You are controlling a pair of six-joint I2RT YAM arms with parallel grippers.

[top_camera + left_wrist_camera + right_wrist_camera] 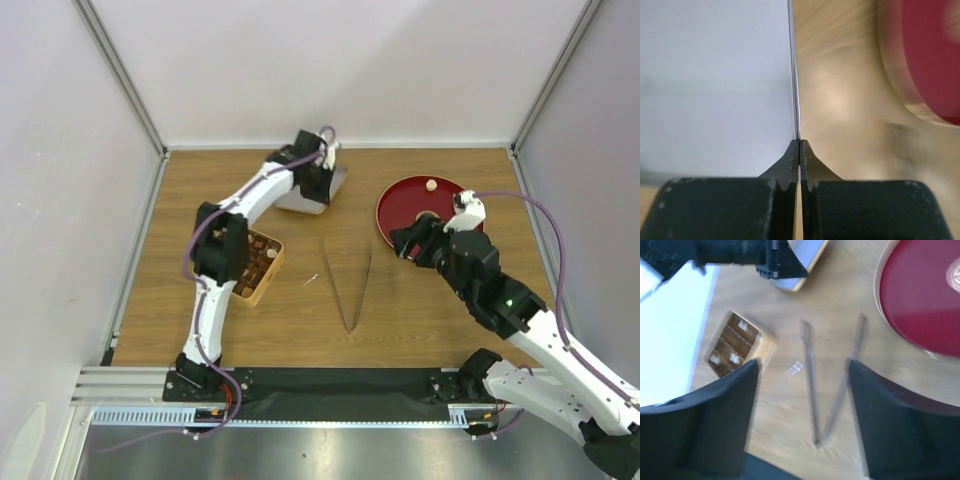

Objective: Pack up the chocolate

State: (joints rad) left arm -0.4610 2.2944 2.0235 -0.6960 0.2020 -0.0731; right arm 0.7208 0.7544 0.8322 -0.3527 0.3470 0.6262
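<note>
Our left gripper (799, 147) pinches the lid (300, 203) edge-on; our right gripper (804, 365) gapes wide. One round chocolate (431, 184) hugs the plate (400, 205) at its far rim.

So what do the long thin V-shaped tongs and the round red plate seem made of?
Long thin V-shaped tongs: probably bare metal, grey with a dull sheen. Round red plate: likely plastic or lacquerware, a smooth, even, slightly glossy red; cannot tell which.

Wooden table (420, 320) carrying a tan compartment box (264, 264) at left, thin metal tongs (348, 322) lying in an open V at centre, a small clear scrap (311, 280) between them, and a red plate (400, 208) at far right. Farther back, a grey lid (310, 200) sits tilted.
</note>
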